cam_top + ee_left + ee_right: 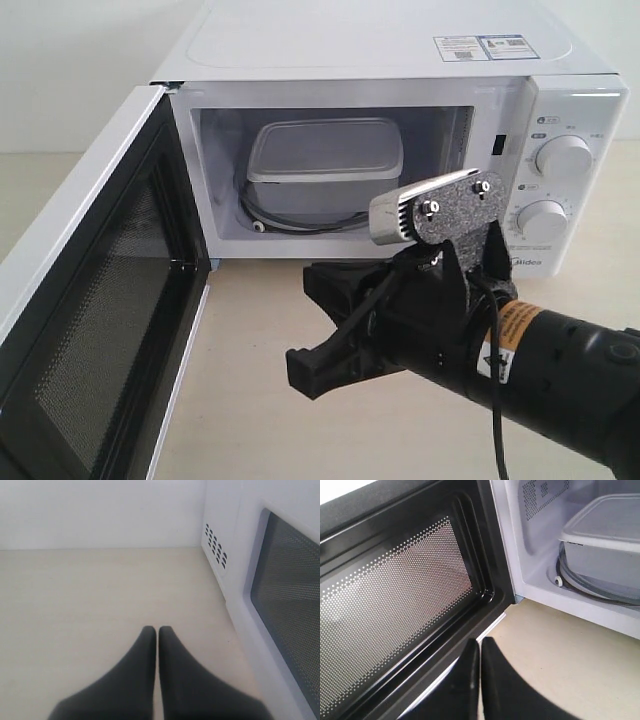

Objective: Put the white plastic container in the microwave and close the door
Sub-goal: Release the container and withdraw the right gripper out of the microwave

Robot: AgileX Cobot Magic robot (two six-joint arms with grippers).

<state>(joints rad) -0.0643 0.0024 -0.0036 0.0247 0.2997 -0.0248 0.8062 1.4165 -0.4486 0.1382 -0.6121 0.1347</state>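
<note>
In one microwave (380, 45), one container (325, 152)

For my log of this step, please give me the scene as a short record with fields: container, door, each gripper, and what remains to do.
container: white plastic container, lid on, inside the microwave
door: door swung wide open
right gripper: right gripper shut, empty, in front of the opening
left gripper: left gripper shut, empty, over the table by the door's outer face
remaining: door not yet closed
</note>
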